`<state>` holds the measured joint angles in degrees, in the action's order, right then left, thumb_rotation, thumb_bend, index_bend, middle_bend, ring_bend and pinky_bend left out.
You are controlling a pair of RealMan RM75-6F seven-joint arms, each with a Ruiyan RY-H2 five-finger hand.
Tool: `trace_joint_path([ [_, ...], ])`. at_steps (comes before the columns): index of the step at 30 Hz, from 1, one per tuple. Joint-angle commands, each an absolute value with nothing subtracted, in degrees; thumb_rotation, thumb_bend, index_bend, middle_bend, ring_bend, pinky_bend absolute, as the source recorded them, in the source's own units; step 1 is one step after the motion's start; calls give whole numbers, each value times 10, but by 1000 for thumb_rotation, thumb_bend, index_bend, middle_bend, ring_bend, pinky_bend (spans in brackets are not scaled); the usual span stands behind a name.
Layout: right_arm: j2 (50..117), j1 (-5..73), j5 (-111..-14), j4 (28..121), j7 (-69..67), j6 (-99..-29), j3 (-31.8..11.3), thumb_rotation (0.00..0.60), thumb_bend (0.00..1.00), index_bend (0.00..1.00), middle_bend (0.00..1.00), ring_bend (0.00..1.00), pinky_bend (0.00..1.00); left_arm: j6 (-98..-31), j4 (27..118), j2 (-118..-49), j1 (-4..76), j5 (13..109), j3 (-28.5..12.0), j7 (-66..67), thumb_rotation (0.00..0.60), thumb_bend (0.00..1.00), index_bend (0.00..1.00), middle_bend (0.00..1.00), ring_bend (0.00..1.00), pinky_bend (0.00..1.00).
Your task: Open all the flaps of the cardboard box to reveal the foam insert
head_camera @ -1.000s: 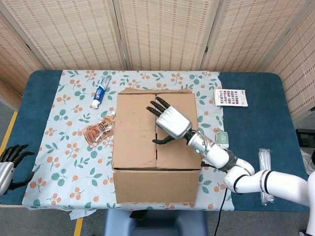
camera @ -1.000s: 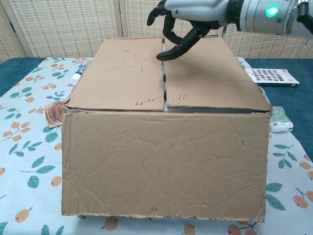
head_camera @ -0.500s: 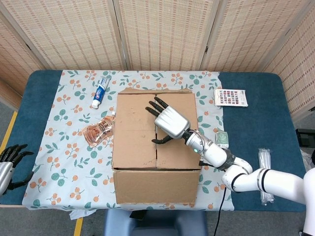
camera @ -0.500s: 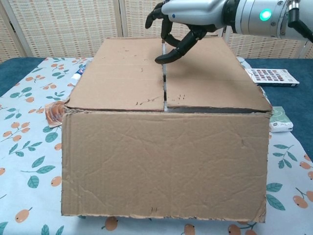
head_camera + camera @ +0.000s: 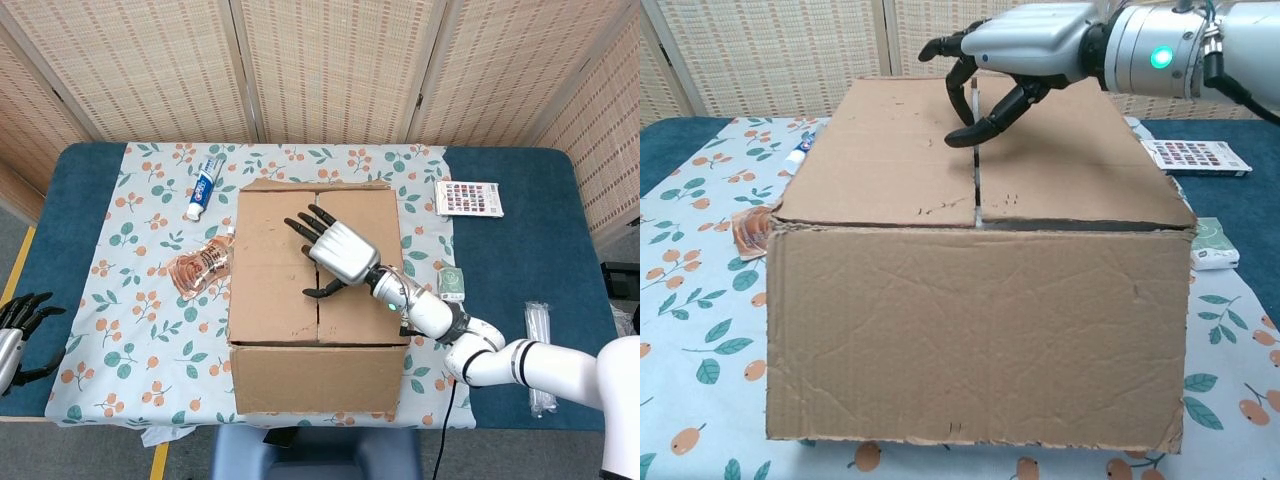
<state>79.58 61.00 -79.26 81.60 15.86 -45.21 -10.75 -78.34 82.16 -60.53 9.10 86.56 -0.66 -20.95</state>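
The fingers (image 5: 985,125) of the right hand (image 5: 335,250) are spreading apart and curving downward above the closed top of the cardboard box (image 5: 316,300), holding nothing; the chest view shows the thumb tip reaching down at the centre seam (image 5: 976,180) between the two top flaps, though whether it is touching the cardboard cannot be told. The left hand (image 5: 14,325) is hanging at the far left edge of the head view, off the table, its dark fingers loosely apart and gripping nothing. The box is sitting in the middle of the floral tablecloth (image 5: 130,250), which is covering the blue table (image 5: 520,260), and both top flaps are lying flat and shut. To the left of the box, a crumpled plastic bottle (image 5: 200,265) is lying just beside its side wall, and a toothpaste tube (image 5: 203,186) is lying farther back, apart from the box. To the right, a small green packet (image 5: 450,283) is lying near the right forearm, a patterned card (image 5: 469,198) is resting toward the back right, and a clear wrapped bundle (image 5: 539,345) is lying near the right edge of the table. Nothing is standing between the right hand and the flaps.
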Motion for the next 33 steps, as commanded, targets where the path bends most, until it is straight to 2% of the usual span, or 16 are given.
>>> trace_joint_path([
  [1,803,613,-798,807,141,-451,-109,161,307,438,26,0,0,-784,821,-605,91,865,-7,-212,600,414,272,142,61,0],
  [8,805,619,-799,795,115,-439,-109,160,306,446,26,0,0,-784,817,-604,91,864,-8,-218,600,413,272,142,60,0],
  [33,765,609,-798,825,130,-448,-103,157,307,689,80,3,0,-787,814,-607,90,864,-9,-216,600,414,242,142,60,0],
])
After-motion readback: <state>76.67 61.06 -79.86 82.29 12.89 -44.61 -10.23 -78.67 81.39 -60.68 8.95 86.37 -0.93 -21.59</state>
